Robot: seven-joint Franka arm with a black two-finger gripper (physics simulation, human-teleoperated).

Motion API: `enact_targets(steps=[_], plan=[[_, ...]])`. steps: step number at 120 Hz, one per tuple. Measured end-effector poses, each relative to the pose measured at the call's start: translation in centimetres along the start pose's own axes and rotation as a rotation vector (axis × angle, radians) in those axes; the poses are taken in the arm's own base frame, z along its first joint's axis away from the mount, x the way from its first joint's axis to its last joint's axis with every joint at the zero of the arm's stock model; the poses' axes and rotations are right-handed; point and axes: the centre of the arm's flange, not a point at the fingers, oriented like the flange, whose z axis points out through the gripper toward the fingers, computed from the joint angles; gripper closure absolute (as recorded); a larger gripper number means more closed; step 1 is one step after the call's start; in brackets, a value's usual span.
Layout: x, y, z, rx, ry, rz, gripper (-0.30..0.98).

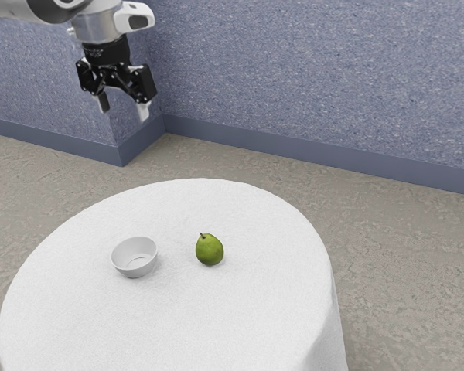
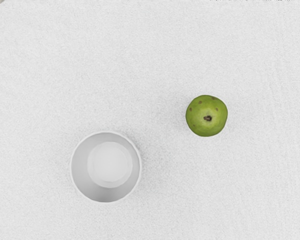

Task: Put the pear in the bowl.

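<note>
One pear (image 1: 209,250), upright on counter (image 1: 178,325) near bowl (image 1: 135,271), approach from straight above with wide-spread end effector (image 1: 124,107), centre over stem (image 2: 208,118), close gently around belly (image 1: 210,256), lift before crossing.

The round white counter (image 1: 255,317) is covered with matt, finely grained cloth. The small, round white bowl (image 1: 134,270) looks smooth and matt. The green, brown-spotted pear (image 2: 206,107) has smooth skin. The grey-brown floor (image 1: 406,270) looks rough, and the speckled blue wall (image 1: 317,69) is matt.
</note>
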Motion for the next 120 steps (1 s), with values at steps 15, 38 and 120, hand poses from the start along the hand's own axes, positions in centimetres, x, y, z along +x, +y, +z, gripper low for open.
enact_targets(steps=[15,38,120], plan=[[0.1,0.3,0.4,-0.003,-0.009,-0.004,0.00],[-0.3,0.8,5.5,0.003,-0.109,-0.002,0.00],[2.7,7.0,24.7,-0.062,-0.067,0.047,0.00]])
